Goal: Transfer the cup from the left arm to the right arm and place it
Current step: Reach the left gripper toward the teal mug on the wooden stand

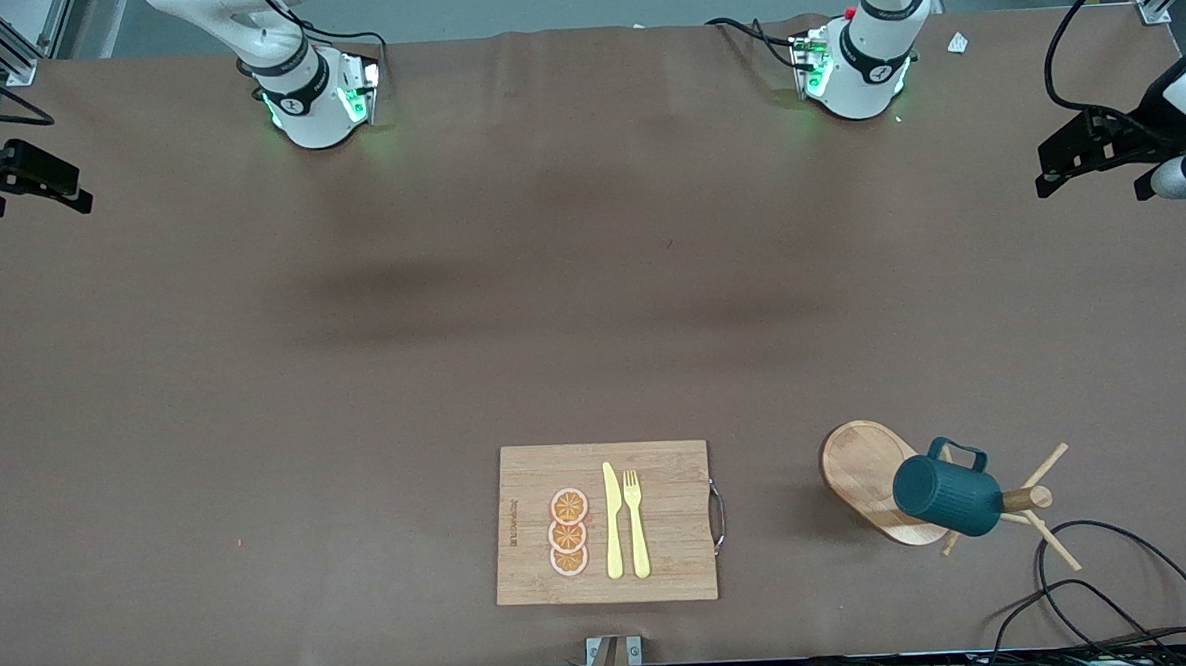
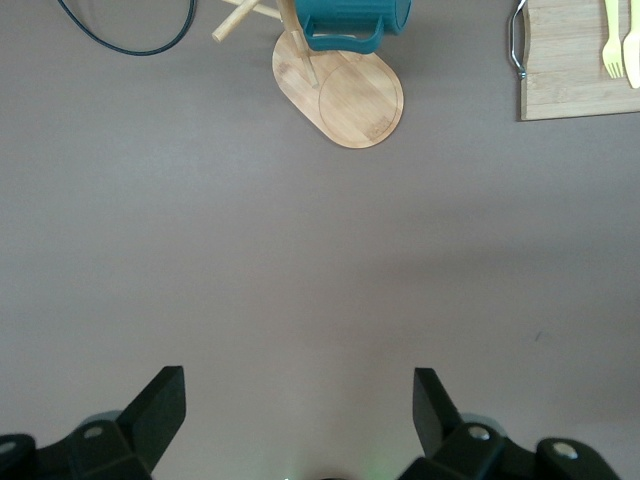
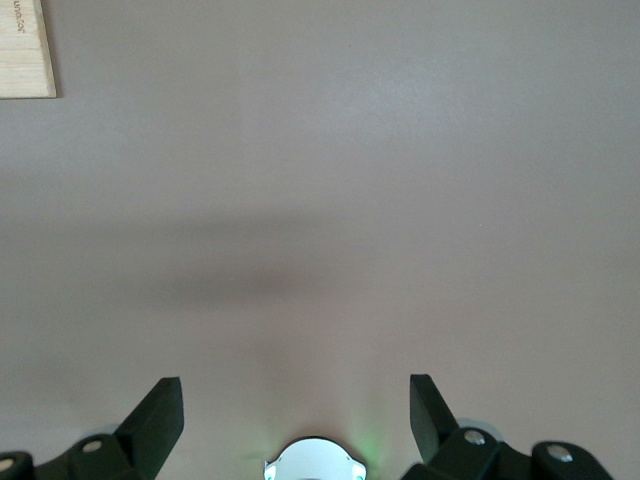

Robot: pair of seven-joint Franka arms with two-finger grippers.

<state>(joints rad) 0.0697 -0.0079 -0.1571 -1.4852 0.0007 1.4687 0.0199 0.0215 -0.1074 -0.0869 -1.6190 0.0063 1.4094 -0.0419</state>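
The dark teal ribbed cup (image 1: 945, 496) hangs on a peg of a wooden mug rack with an oval base (image 1: 864, 471), near the front edge toward the left arm's end of the table. The left wrist view shows the cup (image 2: 355, 20) and the rack base (image 2: 345, 90) well away from my left gripper (image 2: 297, 400), which is open and empty high over bare table. My right gripper (image 3: 295, 405) is open and empty over bare table in front of its own base. Both grippers show in the front view.
A wooden cutting board (image 1: 606, 523) with a metal handle lies near the front edge, bearing a yellow knife, a yellow fork and three orange slices. Black cables (image 1: 1115, 590) lie beside the rack. Both arm bases (image 1: 312, 95) stand along the table's back edge.
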